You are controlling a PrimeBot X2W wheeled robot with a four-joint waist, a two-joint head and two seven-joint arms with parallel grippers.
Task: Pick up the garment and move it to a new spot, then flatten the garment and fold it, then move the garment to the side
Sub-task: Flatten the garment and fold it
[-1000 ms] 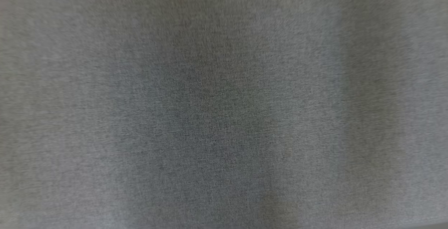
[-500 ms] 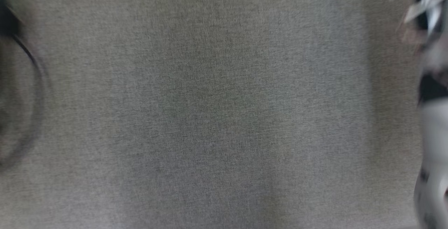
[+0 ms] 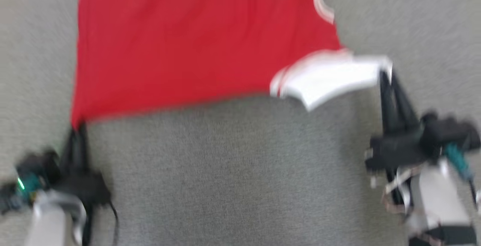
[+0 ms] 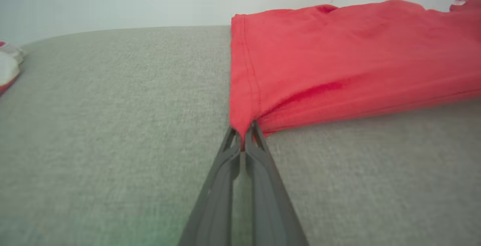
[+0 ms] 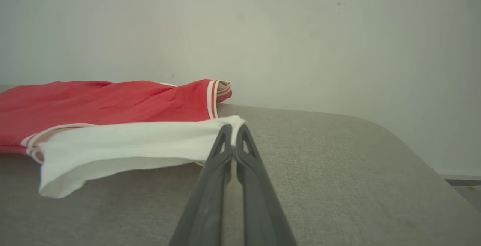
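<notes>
Head view: garment (image 3: 188, 43) lies on the surface (image 3: 244, 171) in the upper half of the frame, its top edge cut off. Left hand (image 3: 77, 129) at lower left, clamped on the garment's lower-left corner. Right hand (image 3: 385, 74) at right, clamped on the lower-right corner. The 2 hands are well apart, with surface between them.

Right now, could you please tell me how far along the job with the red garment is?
Not done yet: the garment is still being spread out on the grey surface. In hand: the left gripper is shut on a red corner and the right gripper on the white flap, stretching the near edge. Left: smoothing that flap, the folding, then the move to the side.
</notes>
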